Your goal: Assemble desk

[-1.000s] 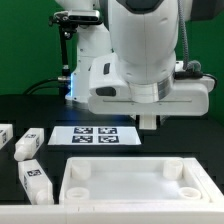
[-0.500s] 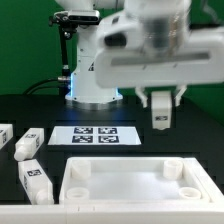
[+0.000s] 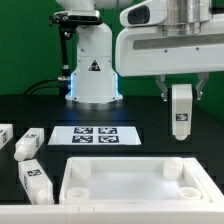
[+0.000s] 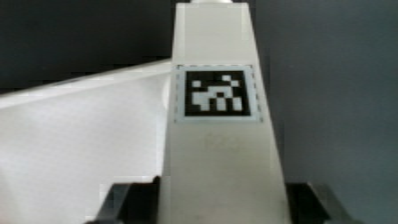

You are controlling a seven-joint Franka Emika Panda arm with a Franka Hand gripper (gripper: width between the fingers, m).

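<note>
My gripper is shut on a white block leg and holds it upright in the air, above the far right corner of the desk panel. In the wrist view the same leg runs up between the two dark fingers, its square tag facing the camera, with the panel pale below. The panel is white, rimmed, with round corner sockets, and lies at the front. Three more tagged legs lie at the exterior view's left.
The marker board lies flat behind the panel. The white robot base stands at the back, with a camera rig above it. The table is black.
The arm has swung toward the exterior view's right and risen, carrying the leg with it; the leg now hangs higher and further right.
</note>
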